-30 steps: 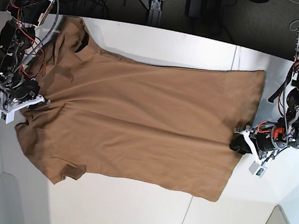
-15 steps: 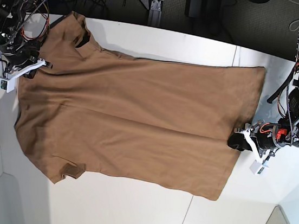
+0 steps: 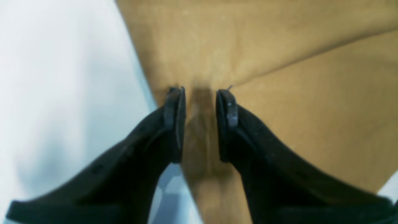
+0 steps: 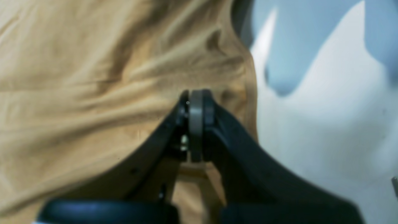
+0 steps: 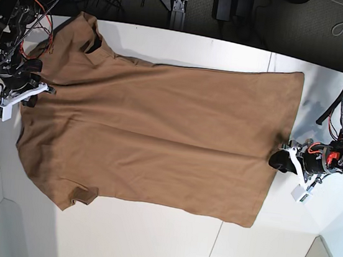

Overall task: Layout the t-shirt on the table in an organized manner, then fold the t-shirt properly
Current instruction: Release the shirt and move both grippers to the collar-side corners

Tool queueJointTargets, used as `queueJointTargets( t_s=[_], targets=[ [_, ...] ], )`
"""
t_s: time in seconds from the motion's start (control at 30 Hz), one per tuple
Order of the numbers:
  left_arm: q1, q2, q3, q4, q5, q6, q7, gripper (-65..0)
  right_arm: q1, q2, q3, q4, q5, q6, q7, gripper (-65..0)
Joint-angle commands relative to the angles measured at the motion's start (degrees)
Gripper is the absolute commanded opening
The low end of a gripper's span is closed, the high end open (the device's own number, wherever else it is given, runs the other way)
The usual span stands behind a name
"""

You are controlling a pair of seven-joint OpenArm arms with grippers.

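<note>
You have the t-shirt [image 5: 152,135] spread nearly flat across the white table [image 5: 145,238], its collar and sleeves toward the left of the base view and its hem toward the right. One sleeve lies at the far left corner by the dark equipment, the other at the near left, its edge slightly curled. Your left claw [image 5: 278,160] sits at the right, on the hem edge about midway along it; in the left wrist view its two dark fingers [image 3: 174,121] stand partly apart with tan cloth showing between them, so it does not have hold of the hem, and a crease runs off to the right from that point. Your right claw [image 5: 36,87] is at the left edge, at the shoulder end of the shirt. In the right wrist view its jaws are pressed fully together over rumpled fabric, and it looks to be gripping a thin fold there, though the blur makes that hard to confirm. A thin dark seam line [image 5: 271,62] crosses the table near the hem.
</note>
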Motion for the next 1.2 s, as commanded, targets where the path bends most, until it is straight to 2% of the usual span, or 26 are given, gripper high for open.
queueJointTargets(
  t_s=[0.0,0.07,0.27,0.4,0.5,0.7,0.73,0.83,0.9,1.17],
  targets=[
    [-0.9,-1.9,-0.4,1.9,-2.3,-0.6,-0.1,-47.2,0.7,0.9,0.3,0.8,0.4,0.2,0.7,-65.0],
    [0.5,-3.9,-0.4,4.9,-5.4,-0.6,0.0,-47.2,0.6,1.0,0.3,0.9,0.8,0.2,0.7,-65.0],
    [6.9,-10.3,-0.5,13.9,-8.9,-0.6,3.2,-47.1,-2.6,3.2,1.8,4.3,5.6,0.3,-1.2,-65.0],
    [13.0,-14.1,-0.7,18.6,-10.2,-0.6,3.3,-47.1,-8.5,5.0,5.0,8.4,11.1,3.7,-2.5,-65.0],
    [17.6,-15.1,-1.9,21.8,-11.3,-0.6,3.4,-47.1,-14.6,5.8,9.0,12.4,16.4,6.6,-2.8,-65.0],
    [25.0,-14.5,-6.7,25.9,-13.2,-0.6,4.0,-46.6,-24.8,6.4,17.6,17.9,27.3,13.4,-6.1,-65.0],
    [25.8,-14.1,-7.6,26.0,-13.2,-0.6,4.0,-43.6,-26.0,6.4,18.2,17.9,28.1,13.4,-6.5,-65.0],
    [27.8,-12.4,-10.4,26.0,-13.2,-0.6,4.0,-32.7,-29.0,6.1,18.1,17.8,29.6,13.4,-6.6,-42.3],
    [29.0,-11.0,-12.9,26.0,-13.2,-0.6,4.0,-31.7,-29.8,5.5,18.2,17.8,29.5,13.3,-6.6,-33.0],
    [35.3,-6.4,-23.5,26.0,-14.4,-0.6,4.0,-31.7,-29.3,1.7,16.7,16.7,28.4,13.3,-5.5,-31.6]
  ],
)
